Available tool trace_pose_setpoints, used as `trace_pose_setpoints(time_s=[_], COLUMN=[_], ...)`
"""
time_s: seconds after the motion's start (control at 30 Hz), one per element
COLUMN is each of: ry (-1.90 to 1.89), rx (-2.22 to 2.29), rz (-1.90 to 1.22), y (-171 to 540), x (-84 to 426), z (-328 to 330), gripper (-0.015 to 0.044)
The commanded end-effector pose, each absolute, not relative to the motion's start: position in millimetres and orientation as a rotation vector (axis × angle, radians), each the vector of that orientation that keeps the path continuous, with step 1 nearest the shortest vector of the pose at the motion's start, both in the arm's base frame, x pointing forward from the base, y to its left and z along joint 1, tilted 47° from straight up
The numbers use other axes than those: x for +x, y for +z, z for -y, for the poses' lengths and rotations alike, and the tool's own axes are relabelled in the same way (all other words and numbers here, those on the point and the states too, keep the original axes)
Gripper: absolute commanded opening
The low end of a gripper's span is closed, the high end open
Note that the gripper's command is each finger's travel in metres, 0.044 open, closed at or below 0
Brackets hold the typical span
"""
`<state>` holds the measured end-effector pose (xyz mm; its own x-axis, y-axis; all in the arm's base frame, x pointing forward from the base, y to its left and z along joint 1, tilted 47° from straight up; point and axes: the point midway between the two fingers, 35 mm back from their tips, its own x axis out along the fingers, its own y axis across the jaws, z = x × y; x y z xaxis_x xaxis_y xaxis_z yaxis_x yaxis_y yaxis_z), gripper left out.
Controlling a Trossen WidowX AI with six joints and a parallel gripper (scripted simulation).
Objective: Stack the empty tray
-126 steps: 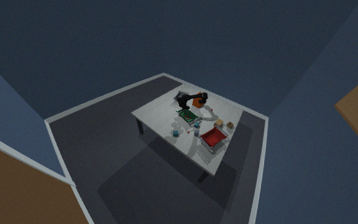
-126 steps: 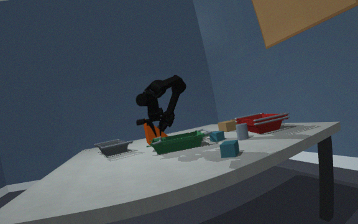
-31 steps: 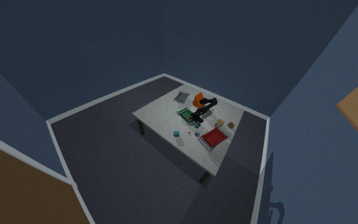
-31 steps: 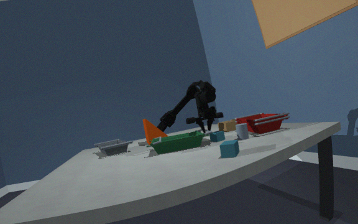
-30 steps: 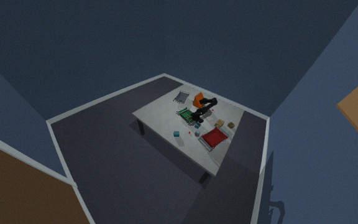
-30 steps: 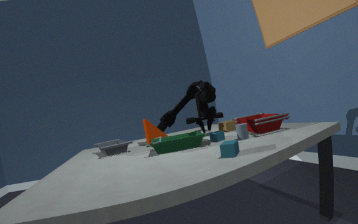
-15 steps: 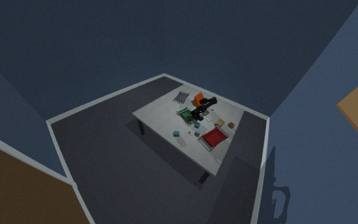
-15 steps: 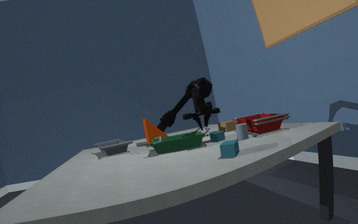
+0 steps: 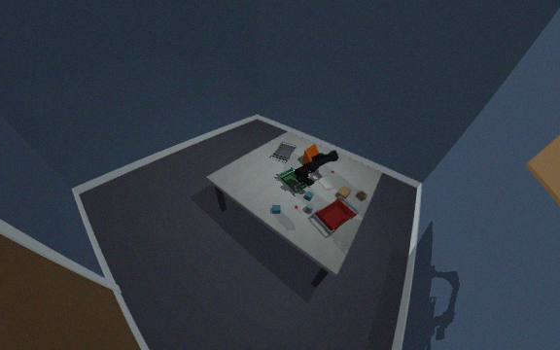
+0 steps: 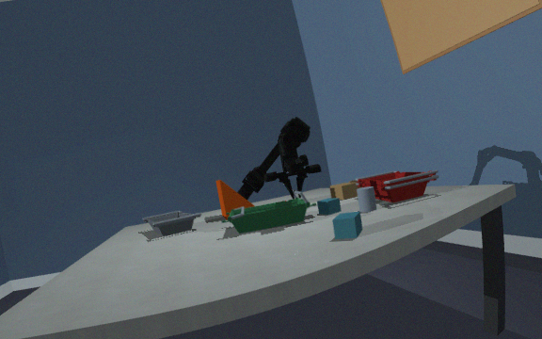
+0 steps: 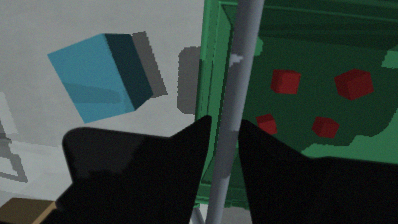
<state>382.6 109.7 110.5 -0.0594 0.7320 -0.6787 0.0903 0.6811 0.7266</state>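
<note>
Three trays, four red blocks (image 11: 285, 82) visible in the green one (image 9: 288, 178) (image 10: 271, 217) (image 11: 214, 65), mid-frame.
Red tray (image 9: 335, 214) (image 10: 405, 185) lower right from above, grey (image 9: 284, 152) (image 10: 172, 223) upper centre; an orange wedge (image 9: 311, 153) (image 10: 229, 200) crowds the arm (image 9: 326, 159) (image 10: 271, 157). It bends down, gripper (image 9: 305, 181) (image 10: 295, 194) (image 11: 224, 124) slightly open, loosely straddling one bar (image 10: 303, 198) (image 11: 246, 40).

The bar (image 11: 243, 55) between the pincer's (image 11: 225, 122) fingertips looks like smooth grey metal. Beyond it, the green tray (image 10: 268, 217) (image 11: 212, 65) looks like satin plastic; the blue block (image 11: 90, 77) beside the pincer looks smooth and matt.
</note>
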Motion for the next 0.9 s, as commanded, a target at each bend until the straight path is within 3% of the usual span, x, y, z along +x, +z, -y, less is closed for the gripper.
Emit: trace_pose_setpoints(time_s=[0.0,0.87], ry=[0.602,0.595], rx=[0.693,0.698], rz=[-1.577,-1.573], y=[91.4,114.7], x=[378.6,383.5], z=[-109.2,-83.1], gripper=[0.0088,0.0088])
